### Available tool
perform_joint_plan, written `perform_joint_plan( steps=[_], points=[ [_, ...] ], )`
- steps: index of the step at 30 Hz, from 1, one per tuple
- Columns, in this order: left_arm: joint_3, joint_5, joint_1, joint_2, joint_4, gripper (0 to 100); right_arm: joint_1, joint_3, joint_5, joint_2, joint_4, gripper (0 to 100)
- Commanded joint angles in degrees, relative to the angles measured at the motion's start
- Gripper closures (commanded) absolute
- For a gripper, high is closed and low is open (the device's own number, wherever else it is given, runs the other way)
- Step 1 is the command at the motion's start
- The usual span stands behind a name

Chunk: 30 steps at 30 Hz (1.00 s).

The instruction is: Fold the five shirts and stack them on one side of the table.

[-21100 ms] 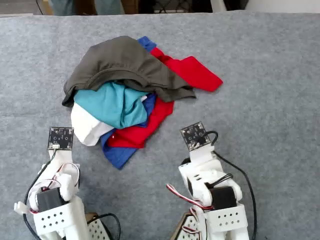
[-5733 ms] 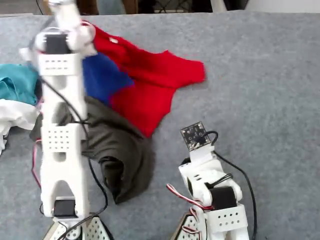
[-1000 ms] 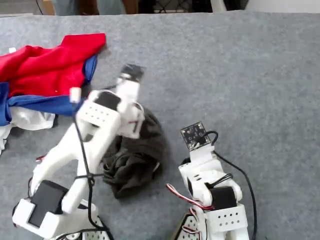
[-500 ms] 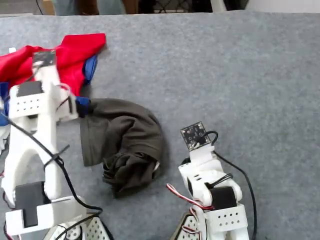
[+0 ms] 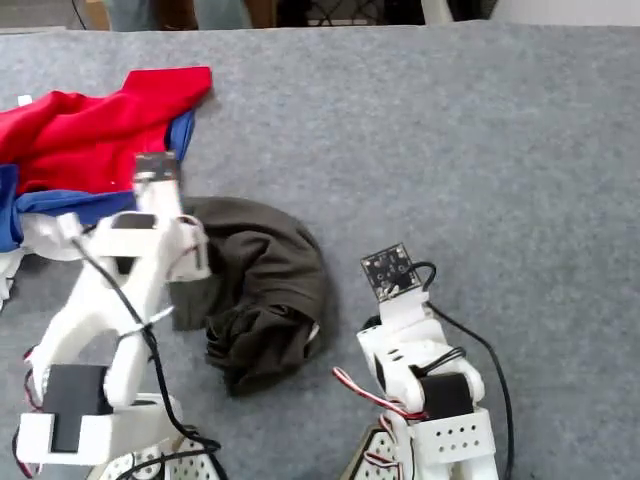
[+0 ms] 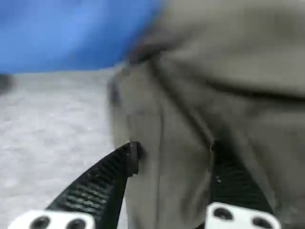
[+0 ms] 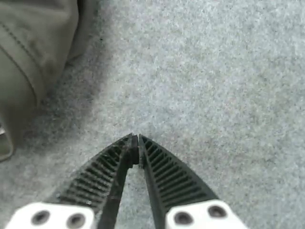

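Grey felt-like cloth is covering the surface, and a dark grey shirt is lying crumpled on it, left of centre and near the arms' bases. Its bunched lower part is sitting close to the right arm, while its flatter upper part is spreading toward the left arm.

The left arm is leaning over the grey shirt's left edge. In the left wrist view, the left fingers are standing apart, one on each side of a flat stretch of the grey shirt with a seam running along it. One finger is lying at the fabric's edge, just beside bare surface. I cannot tell whether they are pressing into the cloth.

A red shirt is lying spread at the far left of the surface. A blue shirt is showing from under its near edge, and a white shirt is peeking out below that at the left border. The blue shirt is lying just beyond the grey one in the left wrist view.

The right arm is sitting folded back near its base. The right fingers are pressed together with nothing between them, pointing down over bare surface, with a fold of the grey shirt lying near them but apart.
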State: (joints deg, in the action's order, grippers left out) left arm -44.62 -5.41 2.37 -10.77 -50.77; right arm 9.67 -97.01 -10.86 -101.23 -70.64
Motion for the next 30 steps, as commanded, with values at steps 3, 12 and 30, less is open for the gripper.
perform_joint_plan(
  steps=[3,12,30],
  points=[
    [0.5,-1.1,-7.4,-1.5,1.0,83,-0.4,0.1,0.2,-0.3,-0.1,98.4],
    [2.8,-0.6,-10.1,2.6,1.0,91,-0.4,0.1,0.2,-0.3,-0.1,98.4],
    [38.2,-0.6,-19.7,9.1,-21.3,97,-0.4,0.1,0.2,-0.3,-0.1,98.4]
  ],
)
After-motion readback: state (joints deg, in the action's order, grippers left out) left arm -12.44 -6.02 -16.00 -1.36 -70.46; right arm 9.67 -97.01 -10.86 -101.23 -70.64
